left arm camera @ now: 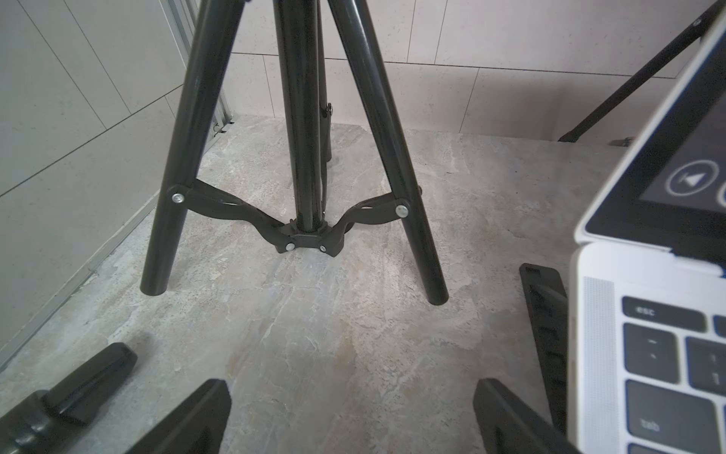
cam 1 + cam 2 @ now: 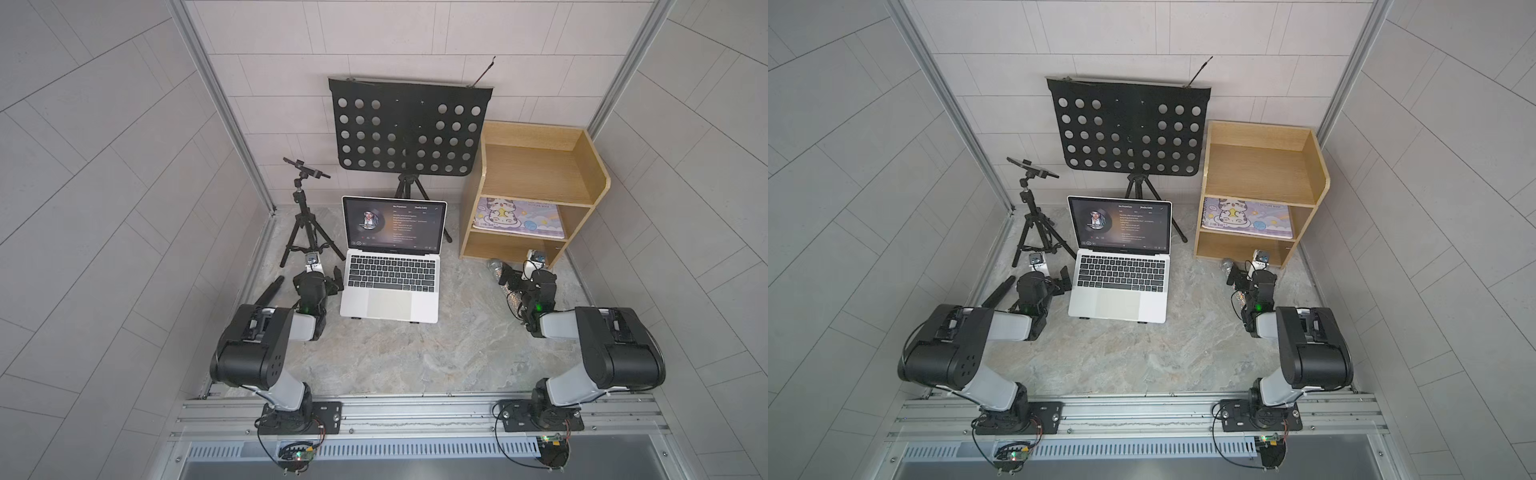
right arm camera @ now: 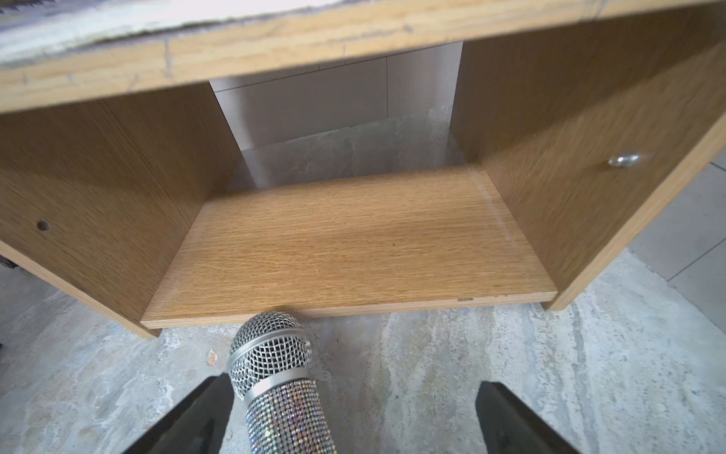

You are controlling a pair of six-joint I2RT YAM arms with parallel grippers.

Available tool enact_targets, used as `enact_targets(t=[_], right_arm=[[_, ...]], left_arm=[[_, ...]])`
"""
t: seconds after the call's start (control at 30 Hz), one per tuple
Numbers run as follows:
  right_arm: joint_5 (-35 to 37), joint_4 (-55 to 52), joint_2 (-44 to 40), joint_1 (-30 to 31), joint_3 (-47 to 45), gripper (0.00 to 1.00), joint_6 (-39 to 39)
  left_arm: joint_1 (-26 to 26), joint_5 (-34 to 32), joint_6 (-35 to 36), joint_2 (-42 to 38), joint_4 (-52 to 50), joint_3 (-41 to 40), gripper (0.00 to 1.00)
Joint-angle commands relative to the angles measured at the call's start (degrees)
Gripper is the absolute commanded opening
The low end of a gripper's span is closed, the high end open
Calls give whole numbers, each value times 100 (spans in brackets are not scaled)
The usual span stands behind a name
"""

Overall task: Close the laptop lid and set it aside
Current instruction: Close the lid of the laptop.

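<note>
Rail (image 2: 415, 409) fronts marbled, perhaps stone, floor (image 2: 415, 357) under laptop (image 2: 390, 286); tiled walls (image 2: 104, 166).

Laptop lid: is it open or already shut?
Open. The laptop lid stands raised behind the keyboard, its screen lit and showing a music player in both top views.

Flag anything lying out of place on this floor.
A rhinestone microphone lies loose on the floor at the wooden shelf's bottom edge, between the right gripper's open jaws; a black rod-like object lies beside the left arm. Nothing looks spilled or damaged.
</note>
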Motion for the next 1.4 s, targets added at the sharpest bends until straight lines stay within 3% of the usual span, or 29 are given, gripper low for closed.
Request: enact_targets(t=[0.0, 0.73, 0.8, 0.9, 1.07, 1.3, 1.37], right_arm=[[17, 167, 39, -5, -71, 100, 29], [-5, 110, -132, -1, -74, 100, 49], [-180, -575, -818, 2, -40, 100, 1], [-294, -2635, -1897, -1, 394, 100, 143], [-538, -3651, -3479, 9, 181, 100, 336], [358, -5809, -5492, 8, 238, 100, 1773], [537, -6275, -5858, 9, 250, 100, 1985]], left_arm=[[27, 25, -13, -42, 85, 59, 100], [29, 27, -13, -39, 85, 59, 100], [28, 29, -13, -39, 81, 59, 100], [29, 26, -13, -39, 85, 59, 100], [27, 29, -13, -39, 85, 59, 100], [89, 114, -17, -181, -113, 118, 100], [88, -84, -72, -445, -670, 308, 100]])
